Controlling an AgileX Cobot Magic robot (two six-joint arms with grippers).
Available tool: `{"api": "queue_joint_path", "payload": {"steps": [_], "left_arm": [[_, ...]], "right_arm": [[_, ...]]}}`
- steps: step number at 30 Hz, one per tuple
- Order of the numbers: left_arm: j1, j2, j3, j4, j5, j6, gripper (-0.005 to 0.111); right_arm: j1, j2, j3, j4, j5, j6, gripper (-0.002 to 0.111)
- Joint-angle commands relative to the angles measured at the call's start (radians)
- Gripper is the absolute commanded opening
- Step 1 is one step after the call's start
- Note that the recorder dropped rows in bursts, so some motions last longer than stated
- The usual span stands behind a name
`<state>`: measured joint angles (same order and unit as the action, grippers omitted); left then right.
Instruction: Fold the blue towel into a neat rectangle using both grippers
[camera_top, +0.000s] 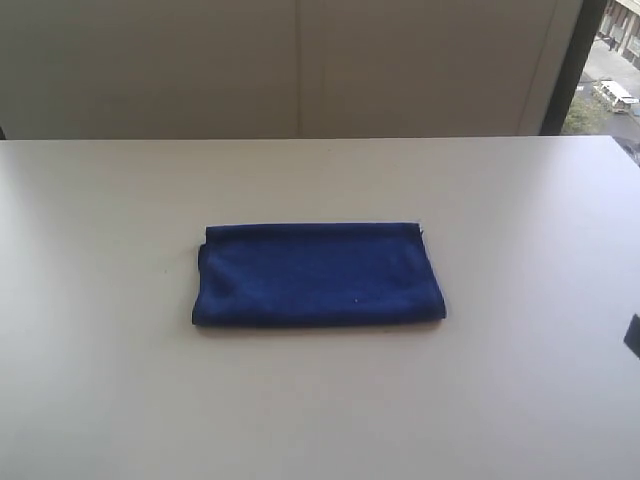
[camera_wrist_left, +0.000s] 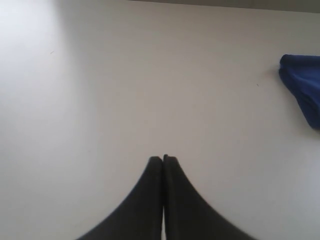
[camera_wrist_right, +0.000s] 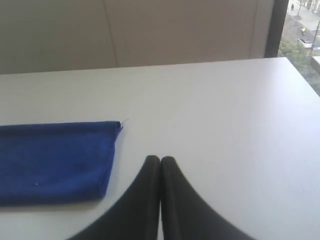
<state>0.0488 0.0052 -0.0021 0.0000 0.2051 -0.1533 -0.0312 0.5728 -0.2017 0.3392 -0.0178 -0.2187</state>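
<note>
The table (camera_top: 100, 400) is filling most of what I am seeing, a pale off-white top with a smooth matt face, running from the near edge out to a straight far edge. The towel (camera_top: 318, 275) is lying flat around the middle of it, well in from every edge. It is folded into a long rectangle with its long sides running parallel to the far edge. Its left end is looking rounded and a little puffed, its right end squarer. A pale thread (camera_top: 420, 228) is sticking out at the cloth's far right corner.

Behind the far edge a wall (camera_top: 150, 60) of pale beige panels is standing, with a thin vertical seam (camera_top: 298, 65) going up near its middle. By the table's far right corner a dark frame (camera_top: 572, 65) is closing off a window (camera_top: 615, 80). Through it a street with a white vehicle and some greenery is showing.

The left gripper (camera_wrist_left: 163, 158) is hanging over the table well off the towel's left end, its black fingers pressed together and grasping nothing. The right gripper (camera_wrist_right: 160, 159) is hanging near the towel's right end, clenched the same way on nothing. Neither is touching the cloth. A small dark shape (camera_top: 633, 335) is poking in at the table's right edge, and I cannot tell what it is
</note>
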Motion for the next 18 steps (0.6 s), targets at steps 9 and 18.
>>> {"api": "queue_joint_path", "payload": {"steps": [9, 18], "left_arm": [[-0.002, -0.005, 0.002, -0.005, -0.002, -0.004, 0.000], [-0.002, -0.005, 0.002, -0.005, -0.002, -0.004, 0.000]], "right_arm": [[-0.030, -0.271, 0.202, 0.001, -0.073, -0.026, 0.000], [-0.226, -0.457, 0.202, 0.003, -0.017, 0.017, 0.000]]}}
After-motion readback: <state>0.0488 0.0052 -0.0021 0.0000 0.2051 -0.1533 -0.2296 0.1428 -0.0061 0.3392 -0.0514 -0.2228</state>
